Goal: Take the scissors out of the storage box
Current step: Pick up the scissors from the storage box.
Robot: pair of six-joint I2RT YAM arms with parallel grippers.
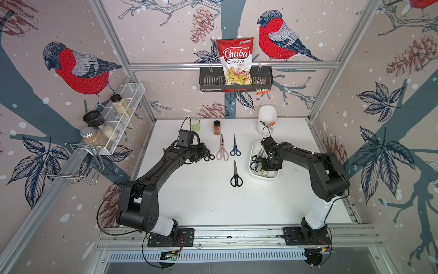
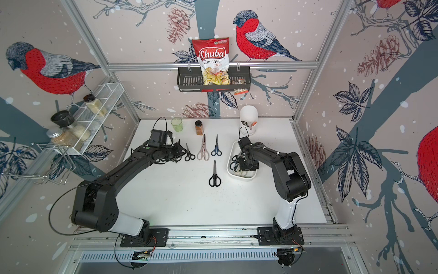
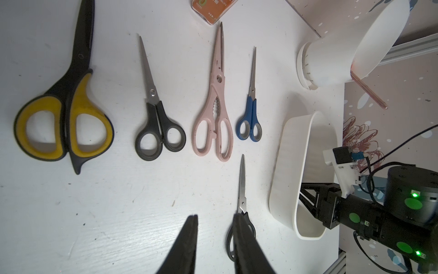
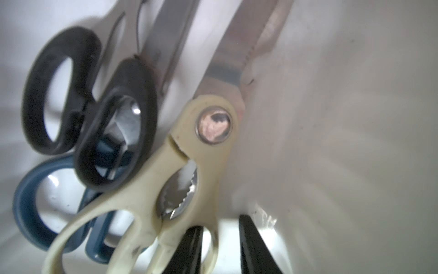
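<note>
Right claw (image 4: 220,224) is down inside the shallow glossy white plastic storage box (image 3: 288,170). Its jaws are set narrow and straddle one limb of the handle loop of the cream-handled steel kitchen scissors (image 4: 214,124). A sliver of light shows beside that limb, so I judge it bracketed, not yet pinched.

That pair is the biggest in the box. It is probably the heaviest too: rigid, with broad, slick steel blades and hard, smooth plastic handles. The handle limb or the thick neck below the rivet looks like the best hold. The blades would slip, and gripped this far from the middle the pair will likely swing blade-down when lifted.

A black-handled pair (image 4: 147,102) and a blue-handled pair (image 4: 25,208) crowd against its loops. Which lies over which is unclear, so they may drag along. The box wall sits just beside the outer finger and leaves little room to shift.

Left claw (image 3: 215,215) hangs over the white table (image 1: 201,201), narrow and empty. Five pairs already lie out on the table:
- a yellow-and-black pair (image 3: 68,102)
- a pale pink kitchen pair (image 3: 219,78)
- a black pair (image 3: 241,189) nearest the box
- a second black pair (image 3: 155,111)
- a small blue pair (image 3: 251,111)

Bare table is left nearer the arm bases. A tall white domed container (image 1: 266,116) stands behind the box, and a brown spice jar (image 1: 216,128) is further off. Neither blocks a straight lift.
</note>
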